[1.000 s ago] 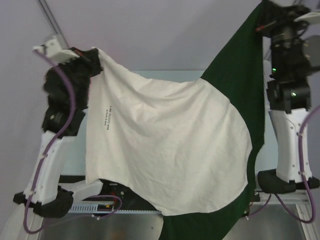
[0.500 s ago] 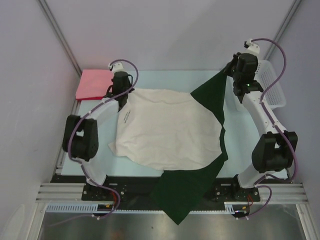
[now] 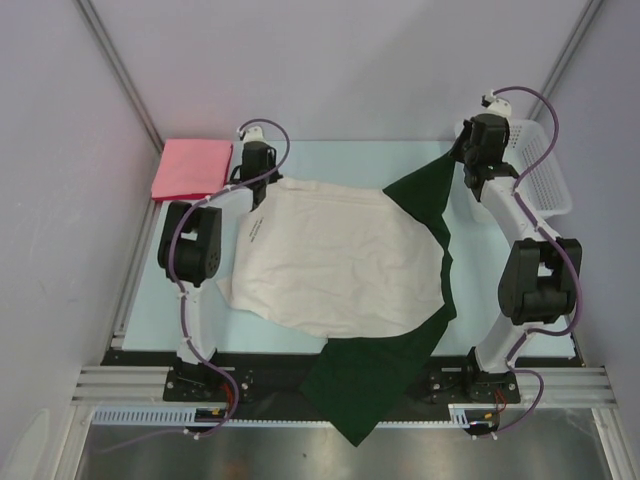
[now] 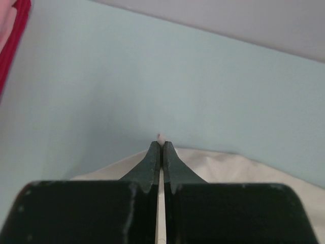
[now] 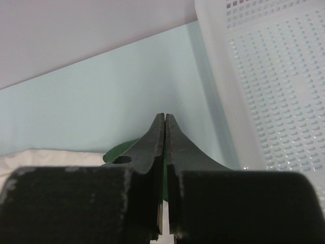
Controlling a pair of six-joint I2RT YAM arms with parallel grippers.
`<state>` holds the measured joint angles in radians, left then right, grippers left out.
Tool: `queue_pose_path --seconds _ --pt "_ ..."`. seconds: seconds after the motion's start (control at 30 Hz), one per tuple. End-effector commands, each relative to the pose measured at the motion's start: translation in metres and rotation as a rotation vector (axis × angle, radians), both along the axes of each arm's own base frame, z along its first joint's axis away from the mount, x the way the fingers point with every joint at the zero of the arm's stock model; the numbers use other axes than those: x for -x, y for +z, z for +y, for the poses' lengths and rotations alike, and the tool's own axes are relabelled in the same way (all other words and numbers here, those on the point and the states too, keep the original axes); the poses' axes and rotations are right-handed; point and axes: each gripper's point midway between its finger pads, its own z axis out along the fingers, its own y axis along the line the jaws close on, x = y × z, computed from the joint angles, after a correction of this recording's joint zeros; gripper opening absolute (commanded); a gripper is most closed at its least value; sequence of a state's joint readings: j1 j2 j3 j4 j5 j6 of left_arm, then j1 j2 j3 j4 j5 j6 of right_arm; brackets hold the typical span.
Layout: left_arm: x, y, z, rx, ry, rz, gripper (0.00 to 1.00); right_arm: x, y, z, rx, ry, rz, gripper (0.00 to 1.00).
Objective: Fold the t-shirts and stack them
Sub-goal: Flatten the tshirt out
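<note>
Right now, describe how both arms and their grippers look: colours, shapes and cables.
The left arm and right arm look alike: white shell links joined by bulky black joints, with a purple cable looped along each. The left gripper and right gripper each have a blocky black body and two dark fingers that taper to thin tips.

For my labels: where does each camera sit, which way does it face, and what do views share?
Top: above and behind, looking down at table, spread shirt, left arm, right arm.
Left wrist: on left arm, facing the back wall; left gripper shut on spread shirt.
Right wrist: on right arm, facing back wall; right gripper shut on spread shirt.
Shared: basket, top and right wrist; pink shirt, top and left wrist.
</note>
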<state>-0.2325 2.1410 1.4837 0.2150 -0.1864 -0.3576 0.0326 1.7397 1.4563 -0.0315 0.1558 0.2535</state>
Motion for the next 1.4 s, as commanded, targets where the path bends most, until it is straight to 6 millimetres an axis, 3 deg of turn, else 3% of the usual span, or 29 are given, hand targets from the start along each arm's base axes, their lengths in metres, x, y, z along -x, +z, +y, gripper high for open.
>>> queue_pose_path --seconds 0.0,0.17,0.33,0.4,0.5,0.63,0.67,0.73,0.77,0.8,0.87,0.9,0.97,1.0,1.1,1.13,1.2,1.23,1.33,1.37 --pt "-0.014 0.055 -0.002 0.044 -0.019 -0.114 0.0 0.011 0.033 -0.005 0.007 0.0 -0.064 0.0" --pt "-0.009 0.075 0.005 0.059 -0.009 -0.114 0.0 0.026 0.039 -0.006 -0.024 -0.001 -0.059 0.0" --pt "-0.008 0.083 0.022 0.078 0.009 -0.098 0.0 0.051 0.045 -0.002 -0.077 0.0 -0.06 0.0" --pt "-0.005 0.099 0.023 0.108 -0.001 -0.119 0.0 0.059 0.051 -0.003 -0.087 -0.006 -0.067 0.0" --pt "0.001 0.125 0.022 0.148 -0.017 -0.145 0.0 0.068 0.075 -0.004 -0.1 -0.012 -0.11 0.0" --pt "0.017 0.198 0.016 0.184 -0.069 -0.274 0.0 0.077 0.132 -0.019 -0.118 -0.023 -0.226 0.0" --pt "0.029 0.232 0.013 0.199 -0.103 -0.338 0.0 0.083 0.164 -0.016 -0.121 0.002 -0.29 0.0" --pt "0.042 0.271 0.011 0.215 -0.13 -0.415 0.0 0.093 0.197 -0.019 -0.114 0.011 -0.351 0.0" --pt "0.058 0.306 0.013 0.226 -0.133 -0.483 0.0 0.099 0.213 -0.019 -0.11 0.01 -0.382 0.0" --pt "0.066 0.321 0.015 0.23 -0.133 -0.512 0.0 0.114 0.249 -0.019 -0.103 0.012 -0.459 0.0" --pt "0.095 0.375 0.022 0.242 -0.128 -0.627 0.0 0.132 0.282 -0.022 -0.1 0.003 -0.534 0.0" --pt "0.108 0.398 0.023 0.253 -0.13 -0.694 0.0 0.152 0.314 -0.021 -0.1 0.003 -0.61 0.0" --pt "0.131 0.431 0.03 0.283 -0.116 -0.787 0.0 0.175 0.345 -0.025 -0.116 -0.01 -0.691 0.0" --pt "0.155 0.466 0.034 0.298 -0.125 -0.884 0.0 0.197 0.372 -0.023 -0.114 -0.004 -0.759 0.0" --pt "0.198 0.515 0.039 0.319 -0.144 -1.001 0.0 0.233 0.409 -0.019 -0.114 0.013 -0.862 0.0" --pt "0.214 0.533 0.04 0.321 -0.155 -1.044 0.0 0.259 0.431 -0.018 -0.111 0.015 -0.926 0.0" --pt "0.239 0.555 0.044 0.331 -0.157 -1.097 0.0 0.287 0.452 -0.015 -0.117 0.021 -0.99 0.0" --pt "0.267 0.577 0.05 0.326 -0.156 -1.158 0.0 0.314 0.472 -0.013 -0.115 0.029 -1.054 0.0" --pt "0.321 0.622 0.068 0.29 -0.109 -1.277 0.0 0.358 0.499 -0.009 -0.104 0.042 -1.139 0.0" --pt "0.337 0.634 0.073 0.282 -0.093 -1.312 0.0 0.386 0.519 -0.007 -0.097 0.049 -1.207 0.0"
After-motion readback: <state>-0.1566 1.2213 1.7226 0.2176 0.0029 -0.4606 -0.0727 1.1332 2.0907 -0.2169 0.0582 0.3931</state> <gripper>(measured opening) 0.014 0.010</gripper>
